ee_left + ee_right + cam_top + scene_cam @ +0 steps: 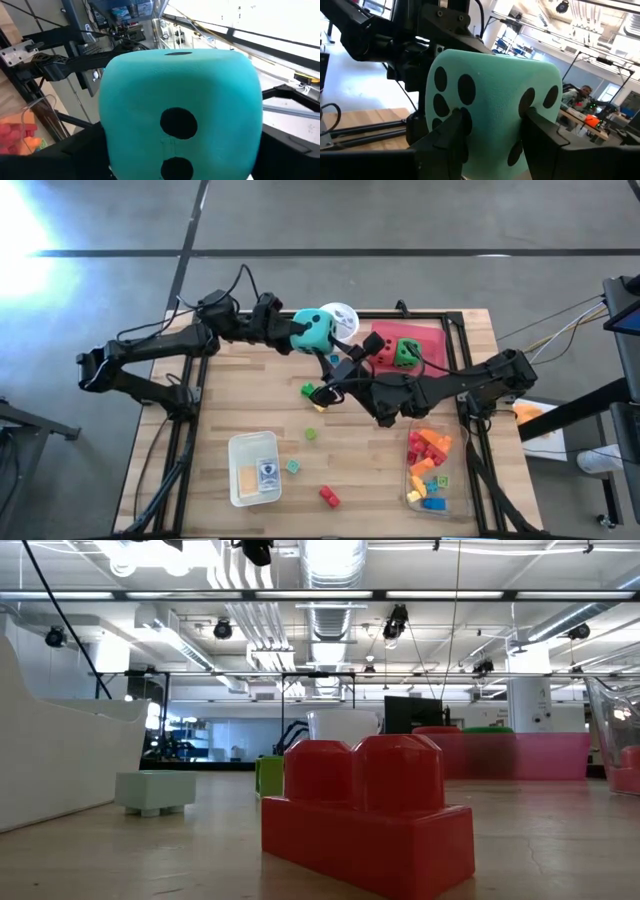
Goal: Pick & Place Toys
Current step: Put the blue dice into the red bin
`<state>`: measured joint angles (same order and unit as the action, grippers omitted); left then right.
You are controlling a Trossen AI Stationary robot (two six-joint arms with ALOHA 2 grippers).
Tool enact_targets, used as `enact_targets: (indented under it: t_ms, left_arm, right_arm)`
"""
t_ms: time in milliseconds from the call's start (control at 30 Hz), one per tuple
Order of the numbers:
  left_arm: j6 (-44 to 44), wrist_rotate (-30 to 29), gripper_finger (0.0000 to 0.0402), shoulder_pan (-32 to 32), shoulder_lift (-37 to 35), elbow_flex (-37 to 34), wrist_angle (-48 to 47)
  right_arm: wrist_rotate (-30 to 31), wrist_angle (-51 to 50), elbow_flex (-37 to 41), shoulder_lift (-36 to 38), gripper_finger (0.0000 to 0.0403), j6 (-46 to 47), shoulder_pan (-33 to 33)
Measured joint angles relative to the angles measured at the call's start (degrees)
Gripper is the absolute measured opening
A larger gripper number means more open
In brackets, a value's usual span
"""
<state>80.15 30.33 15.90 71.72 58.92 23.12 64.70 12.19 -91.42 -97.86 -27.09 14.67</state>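
1. The teal die (313, 330), a rounded, soft-looking matte cube with black dots, is held in the air over the table's (250, 400) far edge, beside the white cup (340, 315).
2. The left gripper (300, 332) has its jaws spread wide around the die; the right gripper (492, 125) is clamped on one corner.
3. Two more dice, red (384, 350) and green (405, 353), sit in the pink tray (432, 338).
4. Glossy studded bricks (430, 450) fill the clear tray; a few lie loose.
5. I can read no writing.

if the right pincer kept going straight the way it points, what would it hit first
The teal die: the right pincer already has its fingers on two of the die's faces. Directly behind the die sits the left pincer, which grips it from the opposite side.
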Motion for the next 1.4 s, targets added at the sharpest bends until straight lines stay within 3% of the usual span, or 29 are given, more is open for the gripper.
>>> enact_targets:
  t_ms: [67, 200, 300, 500, 733, 1000, 1233, 1400]
  left_arm:
    - [-0.4, 0.8, 0.0381, -0.1, 0.0, 0.0, 0.0]
    - [-0.7, 0.9, 0.0337, -0.2, -0.3, 0.0, -0.1]
    - [-1.7, 0.7, 0.0325, -0.1, -0.5, 0.0, -0.3]
    - [-4.3, 0.7, 0.0387, 0.2, -1.4, 0.0, -0.6]
    - [-2.8, 1.2, 0.035, 0.2, -1.5, 0.0, -0.5]
    - [-6.3, 1.8, 0.0393, 0.3, -2.8, 0.0, -0.7]
    - [-8.8, 4.3, 0.0371, 0.4, -3.2, 0.0, -0.9]
    - [-9.9, 5.0, 0.0386, 0.4, -3.3, 0.2, -0.9]
  right_arm:
    - [-0.2, 0.0, 0.0, 0.0, 0.0146, 0.1, 0.1]
    - [-0.2, 0.0, 0.0, 0.0, 0.0144, 0.8, 0.6]
    - [0.8, -0.3, 0.0, 0.2, 0.0135, 1.2, 1.2]
    - [2.5, -1.6, 0.0, 1.1, 0.0125, 2.8, 3.1]
    - [2.0, -4.9, -0.1, 2.1, 0.0114, 9.5, 3.4]
    - [1.8, -6.0, -0.1, 2.4, 0.0105, 12.0, 3.4]
    - [1.8, -6.3, -0.2, 2.8, 0.0083, 12.1, 3.6]
    - [1.7, -6.5, -0.3, 3.0, 0.0079, 12.3, 3.9]
